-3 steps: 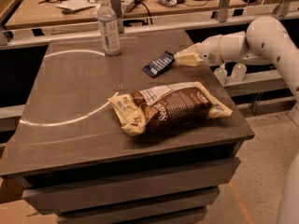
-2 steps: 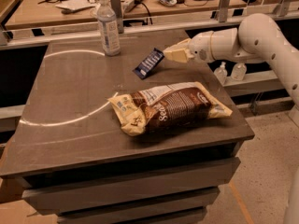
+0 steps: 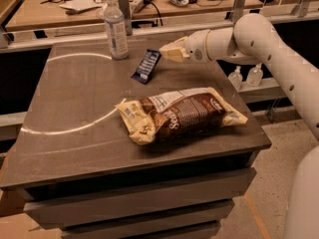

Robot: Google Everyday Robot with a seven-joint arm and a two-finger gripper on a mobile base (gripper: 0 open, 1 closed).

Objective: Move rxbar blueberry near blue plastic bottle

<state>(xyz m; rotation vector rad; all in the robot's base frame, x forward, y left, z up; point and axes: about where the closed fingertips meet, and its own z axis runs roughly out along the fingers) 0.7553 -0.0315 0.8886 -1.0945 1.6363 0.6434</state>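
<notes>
Camera view: pinching with cream fingertips (image 3: 170,51) closed on the upper right end of the rxbar blueberry (image 3: 146,66), gripping the dark wrapper by its narrow edge and leaving the rest slanting down and to the left, low over the table (image 3: 75,98). Hard telling whether touching the top with the lower corner or just clearing it. Holding by one end, probably, for keeping the gripper (image 3: 165,50) clear of the surface and for laying the bar flat on release. Reaching in from the right on a white arm (image 3: 259,34), passing behind the large brown-and-cream snack bag (image 3: 182,114) rather than over it, so avoiding a nudge to the bag lying mid-table. Aiming, judging by the task, at the blue plastic bottle (image 3: 115,28), standing upright by the back edge, near the bar but apart from it. Needing, most likely, a little travel leftward before letting go, and stopping short of tipping the bottle. Leaving alone two small clear bottles (image 3: 244,76) on the shelf behind the arm.
</notes>
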